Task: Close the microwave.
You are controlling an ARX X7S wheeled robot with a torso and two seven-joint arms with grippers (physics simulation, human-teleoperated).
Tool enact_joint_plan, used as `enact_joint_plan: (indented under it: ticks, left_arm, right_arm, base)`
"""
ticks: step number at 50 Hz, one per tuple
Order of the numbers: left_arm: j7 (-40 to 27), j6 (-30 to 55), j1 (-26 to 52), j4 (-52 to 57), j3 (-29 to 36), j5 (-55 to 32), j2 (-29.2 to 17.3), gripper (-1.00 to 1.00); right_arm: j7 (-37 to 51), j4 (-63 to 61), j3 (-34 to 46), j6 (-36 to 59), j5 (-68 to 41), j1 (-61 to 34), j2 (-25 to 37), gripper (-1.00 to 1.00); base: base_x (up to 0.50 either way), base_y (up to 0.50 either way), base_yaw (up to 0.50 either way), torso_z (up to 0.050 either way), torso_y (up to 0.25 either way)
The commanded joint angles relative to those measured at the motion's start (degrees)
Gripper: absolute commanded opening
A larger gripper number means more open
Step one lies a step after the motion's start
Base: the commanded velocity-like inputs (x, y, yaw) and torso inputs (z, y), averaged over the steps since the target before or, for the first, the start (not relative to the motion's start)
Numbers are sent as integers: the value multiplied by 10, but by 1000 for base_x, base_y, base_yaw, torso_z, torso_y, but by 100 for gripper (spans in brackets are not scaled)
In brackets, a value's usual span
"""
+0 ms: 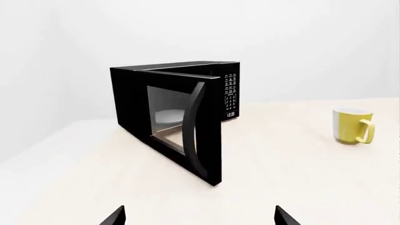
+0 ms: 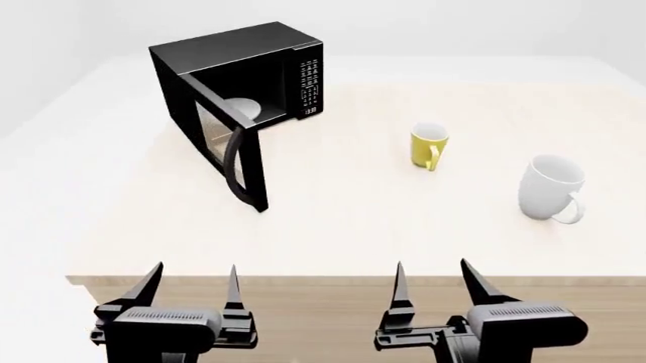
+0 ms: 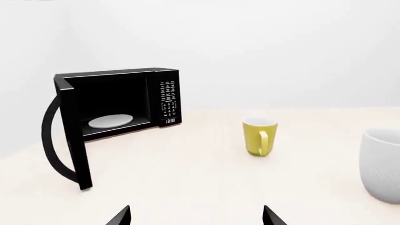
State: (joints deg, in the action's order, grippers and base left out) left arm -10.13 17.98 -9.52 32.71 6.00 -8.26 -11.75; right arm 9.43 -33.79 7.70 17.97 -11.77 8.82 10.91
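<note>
The black microwave [image 2: 242, 60] stands at the table's far left. Its windowed door [image 2: 227, 144] hangs wide open toward me, with the curved handle [image 2: 234, 159] on its outer face. A white plate [image 2: 242, 110] lies inside. The keypad strip [image 2: 310, 83] faces front. The microwave also shows in the left wrist view [image 1: 175, 108] and the right wrist view [image 3: 119, 108]. My left gripper [image 2: 192, 283] is open and empty at the table's near edge, short of the door. My right gripper [image 2: 436, 280] is open and empty at the near edge, further right.
A yellow mug [image 2: 429, 145] stands mid-table, right of the microwave; it also shows in the wrist views [image 1: 353, 125] [image 3: 259, 136]. A white mug [image 2: 551, 187] stands at the right. The light wooden table [image 2: 333, 219] has its front edge just ahead of both grippers.
</note>
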Motion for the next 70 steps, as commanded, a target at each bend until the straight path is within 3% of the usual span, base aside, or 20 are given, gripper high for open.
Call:
enact_joint_plan:
  ticks: [1,13,35,48,70]
  left_arm:
    - [-5,-1,-1,1,4,-2,-3,100]
    - [-11,-1,2,2,6,-9,-8,100]
    - [-24,-4,-1,5,12,-19,-20,100]
    - [-30,-7,0,4,16,-22,-25,100]
    - [-40,-8,0,6,21,-29,-33,100]
  right_arm:
    - [4,-6,4,-4,-3,2,5,100]
    - [4,-4,3,-10,-14,1,8,100]
    - [10,-5,11,-24,-15,5,15,100]
    - [-1,-16,23,-48,-18,11,23,100]
    - [10,-24,25,-61,-29,15,36,100]
  base:
    - [0,0,0,0,0]
    - [0,40,0,0,0]
    - [0,476,0,0,0]
    - [0,0,0,0,0]
    - [483,0,0,0,0]
